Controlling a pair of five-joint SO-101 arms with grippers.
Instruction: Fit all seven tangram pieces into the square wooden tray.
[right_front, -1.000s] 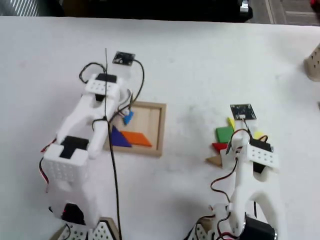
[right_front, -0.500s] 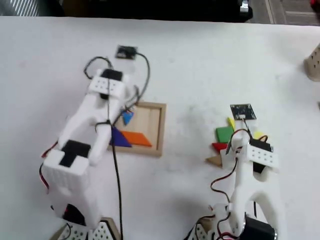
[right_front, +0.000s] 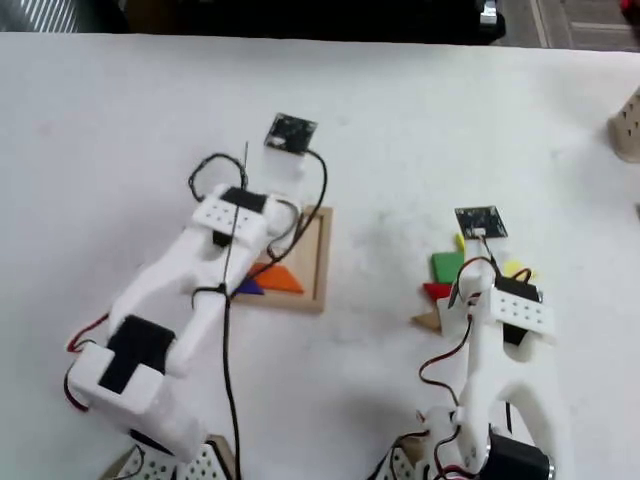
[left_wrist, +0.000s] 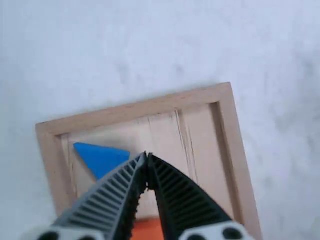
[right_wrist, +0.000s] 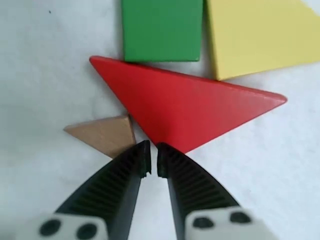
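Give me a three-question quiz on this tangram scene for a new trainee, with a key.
1. True or false: the red triangle lies outside the wooden tray.
2. Which piece lies in the tray by the left gripper? A green square; B blue triangle; C yellow triangle.
3. How many pieces lie loose on the table by the right gripper?
Key: 1 true; 2 B; 3 four.
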